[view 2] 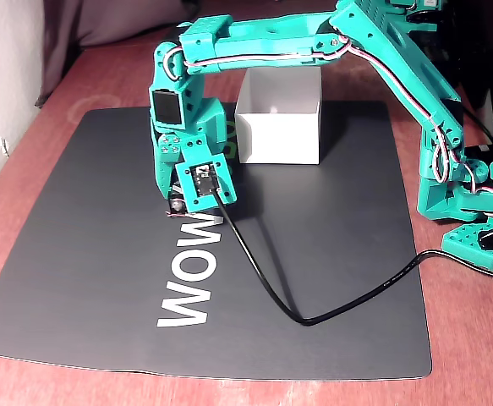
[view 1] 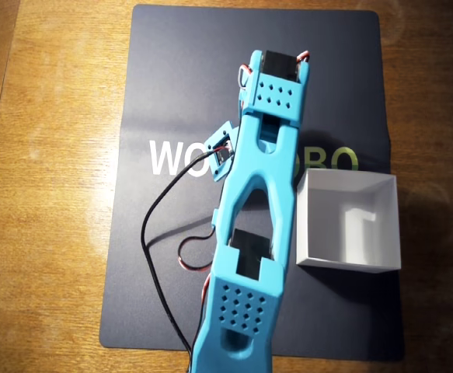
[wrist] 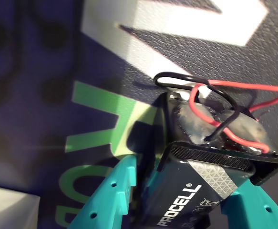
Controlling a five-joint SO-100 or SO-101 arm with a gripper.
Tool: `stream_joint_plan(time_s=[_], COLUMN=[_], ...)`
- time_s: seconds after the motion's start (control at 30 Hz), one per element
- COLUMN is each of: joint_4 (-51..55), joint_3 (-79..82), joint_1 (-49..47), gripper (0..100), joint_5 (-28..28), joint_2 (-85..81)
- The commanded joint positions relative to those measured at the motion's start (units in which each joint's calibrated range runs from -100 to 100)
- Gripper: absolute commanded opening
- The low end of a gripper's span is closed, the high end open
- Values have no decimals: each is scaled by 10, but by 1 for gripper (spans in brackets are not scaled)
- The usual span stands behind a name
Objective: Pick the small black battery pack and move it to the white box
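The small black battery pack (wrist: 200,188) carries white PROCELL lettering and has thin red and black wires (wrist: 234,86) at its far end. It lies on the dark mat between my teal fingers (wrist: 115,191). My gripper (wrist: 191,176) straddles it. The right finger touches its corner, while a narrow dark gap shows at the left finger. In the fixed view the gripper (view 2: 178,201) is down at the mat near the WOW lettering. The arm hides the pack in the overhead view. The white box (view 1: 350,180) stands open and empty, right of the arm.
The dark mat (view 2: 331,254) covers most of the wooden table. A black cable (view 2: 263,288) loops across it from the wrist camera to the arm's base (view 2: 466,194). In the fixed view the box (view 2: 278,135) is just behind my gripper.
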Motion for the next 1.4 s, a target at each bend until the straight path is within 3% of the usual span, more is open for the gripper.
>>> stream_joint_plan(time_s=[0.0, 0.1, 1.37], joint_4=[6, 3, 2], joint_3=[17, 17, 5], joint_1=[16, 16, 25], gripper=[18, 9, 5], joint_5=[7, 7, 2], joint_2=[1, 1, -108])
